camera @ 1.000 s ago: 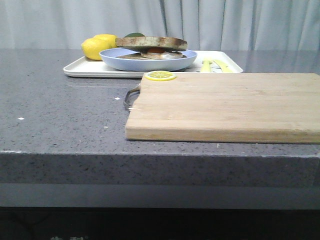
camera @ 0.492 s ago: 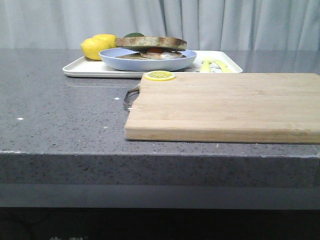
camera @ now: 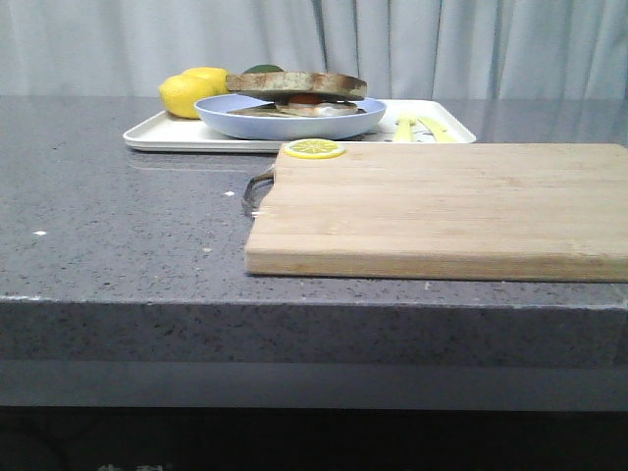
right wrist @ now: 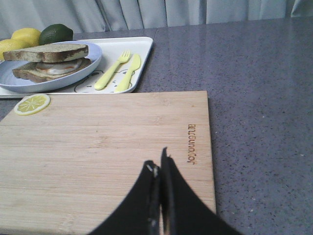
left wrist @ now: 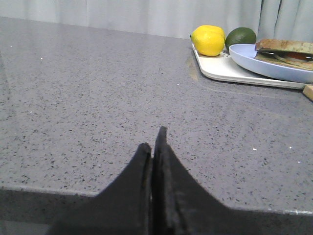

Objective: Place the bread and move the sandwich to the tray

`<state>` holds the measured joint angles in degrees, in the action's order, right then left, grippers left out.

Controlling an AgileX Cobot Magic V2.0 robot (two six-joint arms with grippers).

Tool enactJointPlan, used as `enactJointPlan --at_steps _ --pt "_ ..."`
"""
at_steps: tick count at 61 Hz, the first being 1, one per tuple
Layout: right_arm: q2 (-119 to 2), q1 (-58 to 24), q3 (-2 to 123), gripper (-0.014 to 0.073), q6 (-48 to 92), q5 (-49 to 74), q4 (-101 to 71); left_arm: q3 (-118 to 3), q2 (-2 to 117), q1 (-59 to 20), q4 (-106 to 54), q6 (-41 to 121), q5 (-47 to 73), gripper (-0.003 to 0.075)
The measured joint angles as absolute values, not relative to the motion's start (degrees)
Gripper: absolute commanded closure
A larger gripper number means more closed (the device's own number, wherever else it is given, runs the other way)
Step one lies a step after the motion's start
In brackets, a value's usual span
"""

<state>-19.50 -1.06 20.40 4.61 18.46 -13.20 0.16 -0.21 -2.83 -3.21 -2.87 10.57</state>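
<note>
The sandwich, two brown-crusted slices with egg between, lies on a pale-blue plate. That plate rests on the white tray at the back of the counter. The top bread slice sits on the egg. My left gripper is shut with nothing in it, low over bare counter well short of the tray. My right gripper is shut and empty above the wooden cutting board. Neither gripper shows in the front view.
Two lemons and a green avocado stand at the tray's left end. A yellow-green fork and knife lie on the tray's right part. A lemon slice rests on the board's corner.
The front view has shifted very slightly; the objects stay where they were. No gripper is seen in it at any of the three moments.
</note>
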Motion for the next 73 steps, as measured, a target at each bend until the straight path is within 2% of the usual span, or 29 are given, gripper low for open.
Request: enactJointPlan --at_steps 38,56,65,73 --pt "-19.5 -1.2 20.1 0.0653 4.6 16.7 -13.2 0.2 -0.2 -2.8 -3.2 -2.9 10.6 0.0741" --pt "-14.9 -3.8 7.0 0.0653 4.6 5.5 -13.2 0.2 -0.2 -2.8 -3.2 -2.9 10.6 0.0741" --pt "-8.1 -3.8 -0.8 0.0653 4.6 5.6 -13.2 0.2 -0.2 -2.8 -3.2 -2.9 10.6 0.0741" --pt "-2.6 -3.8 -1.6 0.0653 4.6 8.7 -13.2 0.2 -0.2 -2.8 -3.2 -2.9 10.6 0.0741"
